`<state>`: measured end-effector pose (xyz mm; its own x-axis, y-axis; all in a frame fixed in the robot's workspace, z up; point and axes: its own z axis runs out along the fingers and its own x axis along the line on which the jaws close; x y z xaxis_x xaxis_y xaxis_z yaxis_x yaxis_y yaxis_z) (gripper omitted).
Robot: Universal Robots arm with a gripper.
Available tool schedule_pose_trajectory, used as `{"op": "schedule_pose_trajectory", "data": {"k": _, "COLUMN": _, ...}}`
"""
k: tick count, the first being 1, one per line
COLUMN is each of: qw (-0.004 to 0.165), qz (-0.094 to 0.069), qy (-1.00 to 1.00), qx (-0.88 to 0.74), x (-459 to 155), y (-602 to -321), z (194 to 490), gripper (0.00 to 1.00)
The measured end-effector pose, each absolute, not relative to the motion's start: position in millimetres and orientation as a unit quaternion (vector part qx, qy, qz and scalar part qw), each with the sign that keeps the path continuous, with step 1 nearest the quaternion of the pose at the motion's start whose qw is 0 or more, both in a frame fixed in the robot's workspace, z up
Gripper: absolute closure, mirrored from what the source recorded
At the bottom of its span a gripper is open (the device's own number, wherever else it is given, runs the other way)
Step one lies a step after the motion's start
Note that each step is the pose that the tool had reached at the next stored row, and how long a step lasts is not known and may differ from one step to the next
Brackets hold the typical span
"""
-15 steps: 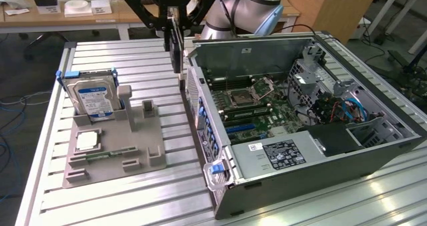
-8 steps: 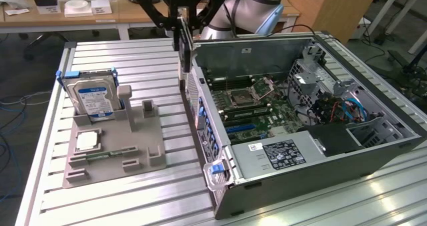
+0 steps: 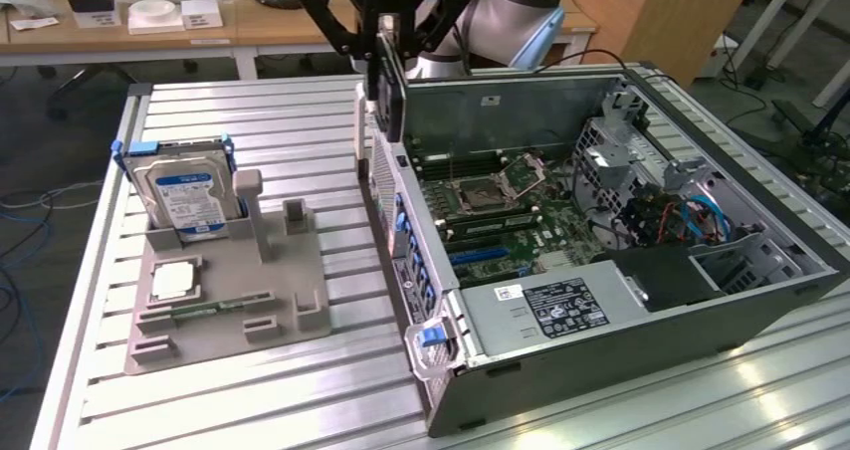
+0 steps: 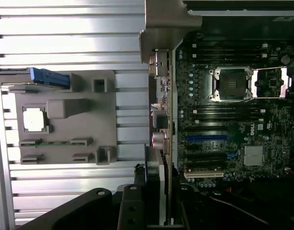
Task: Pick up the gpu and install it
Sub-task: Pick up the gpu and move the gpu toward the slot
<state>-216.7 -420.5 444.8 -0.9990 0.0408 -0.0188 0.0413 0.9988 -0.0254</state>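
Exterior view: the tool hangs above the far corner of the open computer case, its jaws drawn in close on the upper end of the graphics card. The card is held upright on edge, dark face showing, clear of the counter. It sits over the case's rear wall on the exterior view's left and is not seated in any slot. The case lies on its side with the main board exposed. A grey tray rests on the counter beside the case, on the exterior view's left. In it a hard drive with a blue-white label stands upright and a narrow green memory stick stands on its long edge. Wrist view: the card appears edge-on between the dark fingers, running along the case's rear wall, with the main board's slots just beside it.
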Motion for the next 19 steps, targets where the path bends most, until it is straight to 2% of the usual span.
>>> {"op": "schedule_pose_trajectory", "data": {"k": 19, "qw": 0.009, "qz": -0.013, "qy": 1.000, "qx": 0.021, "x": -201, "y": -420, "z": 444, "gripper": 0.72}}
